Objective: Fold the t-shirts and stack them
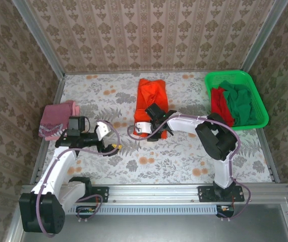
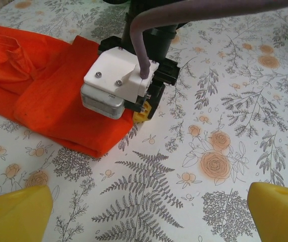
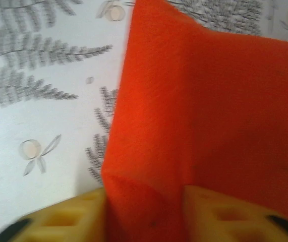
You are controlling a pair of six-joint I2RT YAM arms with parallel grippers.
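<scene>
My right jaws pinch the near edge of the orange t-shirt [image 1: 152, 95] so I can fold it, while my left jaws hang wide open over the worktop [image 1: 184, 161].

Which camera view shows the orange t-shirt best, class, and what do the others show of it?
The top external view: the orange t-shirt lies there almost whole, mid-table. The left wrist view catches its near end under the right gripper. The right wrist view is a blurred close-up of one fold between the fingers.
</scene>
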